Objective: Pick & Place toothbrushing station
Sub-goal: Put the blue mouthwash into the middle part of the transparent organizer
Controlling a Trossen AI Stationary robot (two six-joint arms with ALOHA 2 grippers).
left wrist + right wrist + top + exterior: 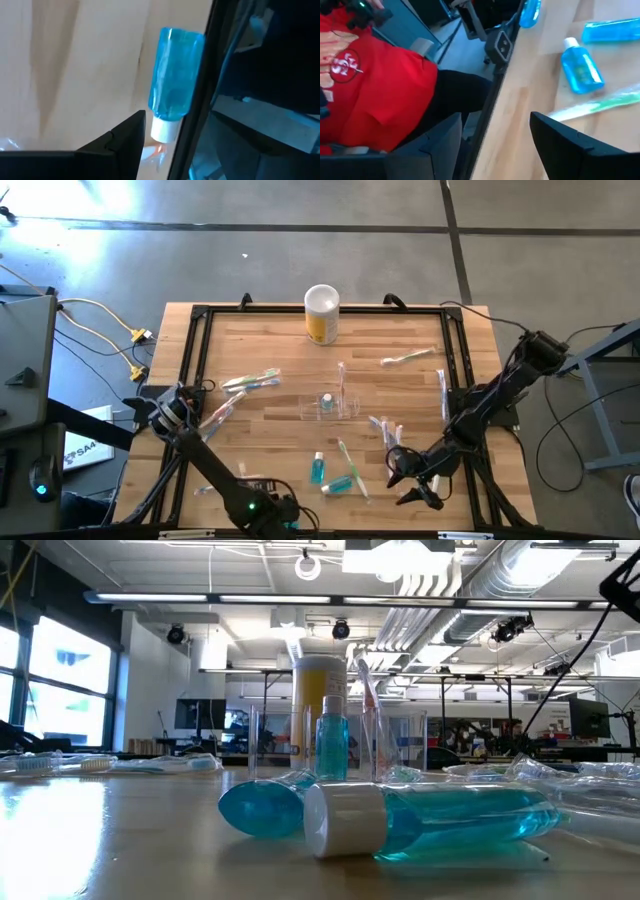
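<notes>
The clear holder [335, 404] stands upright mid-table with one teal bottle [327, 400] in it. Pale toothbrushes lie loose around it [251, 382], [408, 357], [385, 430]. Two teal bottles [318, 470], [339, 484] lie on their sides toward the near edge. A third [172, 80] lies right against the table's black near frame. My left gripper [285, 518] hangs over that edge, open, one finger [125, 142] close beside the bottle's white cap. My right gripper [410, 483] is open and holds nothing, right of the two lying bottles.
A yellow canister with a white top [322, 313] stands at the far edge. A black frame [200, 360] rims the tabletop. A person in a red shirt [375, 85] stands just off the near edge. Bare wood lies between the holder and the canister.
</notes>
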